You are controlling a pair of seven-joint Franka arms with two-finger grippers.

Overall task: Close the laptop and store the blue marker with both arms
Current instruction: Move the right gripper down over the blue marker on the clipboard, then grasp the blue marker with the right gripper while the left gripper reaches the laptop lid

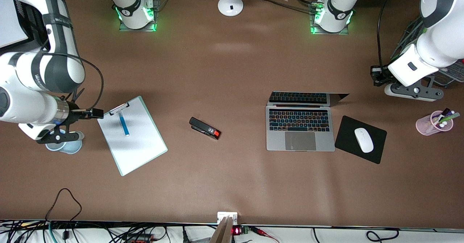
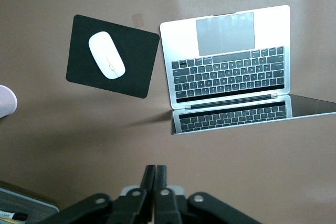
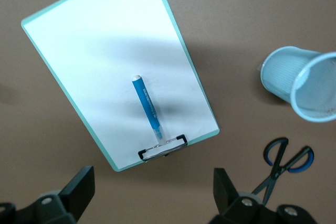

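The silver-grey laptop (image 1: 300, 130) lies open toward the left arm's end of the table, its lid (image 1: 308, 98) tilted only a little back. It also shows in the left wrist view (image 2: 226, 61). The blue marker (image 1: 124, 124) lies on a white clipboard (image 1: 134, 141) toward the right arm's end, and shows in the right wrist view (image 3: 147, 107). My right gripper (image 1: 95, 113) is open and empty, up by the clipboard's clip end (image 3: 152, 182). My left gripper (image 1: 374, 75) is shut and empty, above the table beside the laptop's lid (image 2: 156, 174).
A black stapler (image 1: 204, 128) lies mid-table. A white mouse (image 1: 363, 139) sits on a black pad (image 1: 348, 134) beside the laptop. A pink cup (image 1: 433, 123) holds pens. A light-blue cup (image 3: 294, 80) and scissors (image 3: 283, 163) lie under the right hand.
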